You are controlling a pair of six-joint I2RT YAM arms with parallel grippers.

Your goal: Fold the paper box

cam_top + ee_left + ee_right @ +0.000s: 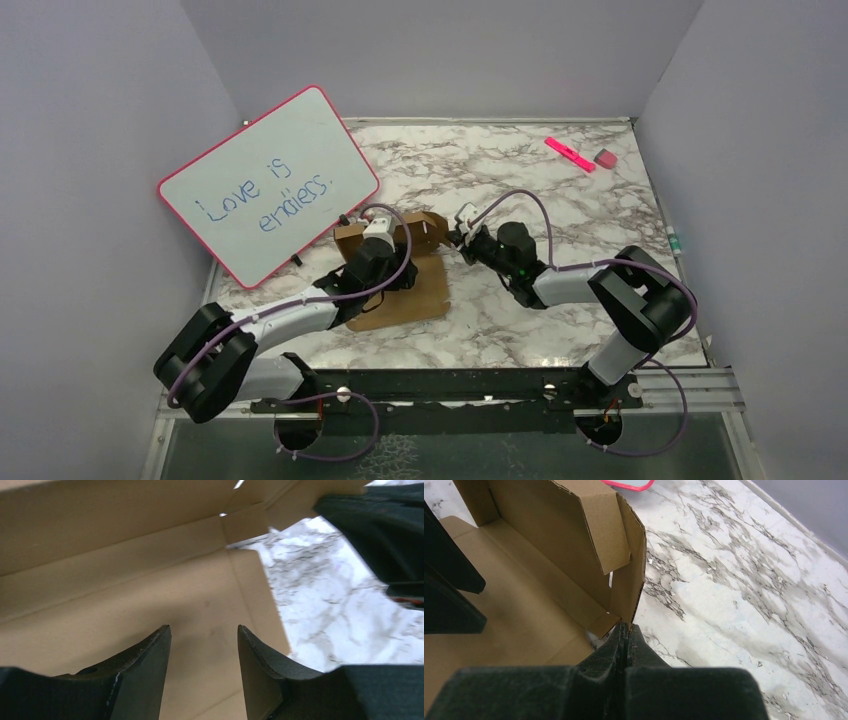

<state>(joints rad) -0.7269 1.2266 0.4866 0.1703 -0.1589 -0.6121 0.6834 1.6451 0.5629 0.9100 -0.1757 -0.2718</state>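
left gripper (204,630) open over paper box (415,290) (base); right gripper (626,628) pinches flap (636,565)

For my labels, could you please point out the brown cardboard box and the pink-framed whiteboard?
brown cardboard box (425,295): top external view, flat near panel.
pink-framed whiteboard (268,185): top external view, white writing face.

Paper box (425,285) on table (580,220) centre; whiteboard (268,185) behind-left; left tool (203,632) over box; right tool (625,629) at box's right edge.
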